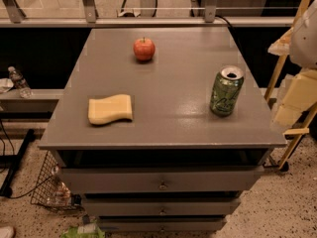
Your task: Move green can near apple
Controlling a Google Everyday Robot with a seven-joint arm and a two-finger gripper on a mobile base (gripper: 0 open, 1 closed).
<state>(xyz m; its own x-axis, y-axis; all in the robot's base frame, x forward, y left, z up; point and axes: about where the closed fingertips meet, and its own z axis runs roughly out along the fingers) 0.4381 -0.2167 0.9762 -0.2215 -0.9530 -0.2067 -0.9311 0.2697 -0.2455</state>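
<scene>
The green can stands upright on the right side of the grey tabletop, near the right edge, with its silver top open. The red apple sits at the far middle of the tabletop, well to the left of the can and further back. My gripper shows as pale cream parts at the right edge of the view. It is off the table to the right of the can, apart from it and holding nothing I can see.
A yellow sponge lies on the front left of the tabletop. The table is a drawer cabinet. A wooden frame stands to the right. A wire basket and a water bottle are on the left.
</scene>
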